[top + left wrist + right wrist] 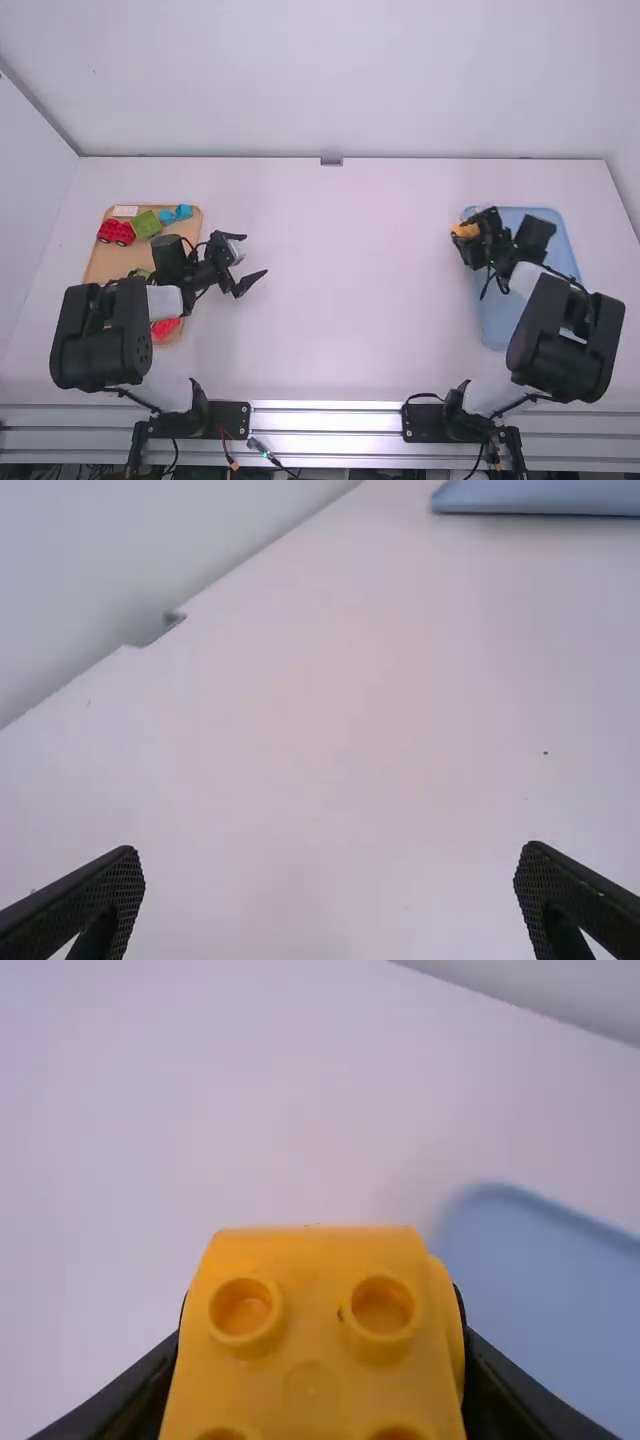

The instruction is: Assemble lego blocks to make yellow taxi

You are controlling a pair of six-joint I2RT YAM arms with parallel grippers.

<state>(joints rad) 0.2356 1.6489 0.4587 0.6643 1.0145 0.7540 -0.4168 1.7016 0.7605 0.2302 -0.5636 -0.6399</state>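
- Jaws apart on the left gripper (256, 254), just beyond the right edge of the flat tan tray (113, 264).
- Right gripper (469, 233) clamped on the yellow studded plastic block (312, 1310), near the far left corner of the blue rectangular tray (498, 325).

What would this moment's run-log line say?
right pincer: holding yellow-orange studded plastic block | by corner of blue rectangular tray | left pincer: open, empty, above white table

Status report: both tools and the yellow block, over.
Left tool open, empty, beside wooden tray. Right tool shut on yellow block, at blue tray. Tools well apart, not blocking each other.
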